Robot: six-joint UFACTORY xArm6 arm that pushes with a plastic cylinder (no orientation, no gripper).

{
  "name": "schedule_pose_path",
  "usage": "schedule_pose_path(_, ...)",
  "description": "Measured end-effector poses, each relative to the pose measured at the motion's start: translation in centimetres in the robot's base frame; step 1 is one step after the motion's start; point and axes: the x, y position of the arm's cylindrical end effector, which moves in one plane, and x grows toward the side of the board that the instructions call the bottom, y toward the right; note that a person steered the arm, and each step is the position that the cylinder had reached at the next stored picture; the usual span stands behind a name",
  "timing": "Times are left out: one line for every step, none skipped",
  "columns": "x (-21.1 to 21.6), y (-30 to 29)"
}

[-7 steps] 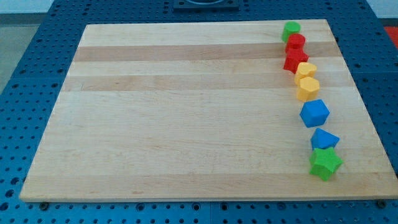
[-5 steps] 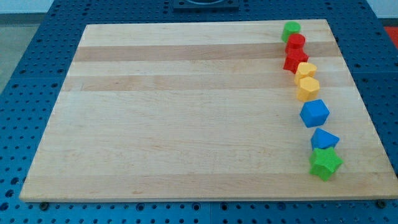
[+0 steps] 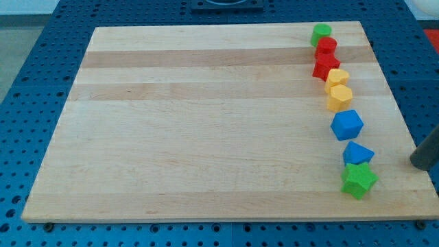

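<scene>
My tip (image 3: 417, 165) is near the board's (image 3: 206, 137) right edge, touching nothing, well right of the blue triangle block (image 3: 357, 153) and green star block (image 3: 359, 180). Up that edge run a blue cube (image 3: 347, 125), two yellow blocks (image 3: 339, 97), two red blocks (image 3: 325, 66) and a green cylinder (image 3: 320, 32) near the top right corner.

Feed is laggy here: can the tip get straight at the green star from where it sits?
Probably yes. My tip sits at the view's right edge, and only bare board lies between it and the green star. The blue block sits just above that path.
</scene>
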Motion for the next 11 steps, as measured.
schedule_pose_path(-0.1, -0.2)
schedule_pose_path(0.0, -1.9)
schedule_pose_path(0.1, -7.6)
schedule_pose_path(0.1, -10.8)
schedule_pose_path(-0.3, -13.2)
schedule_pose_path(-1.6, -16.8)
schedule_pose_path(-1.8, -17.2)
schedule_pose_path(-2.5, -17.1)
schedule_pose_path(-3.6, -17.1)
schedule_pose_path(-4.2, -16.4)
schedule_pose_path(-3.5, -12.7)
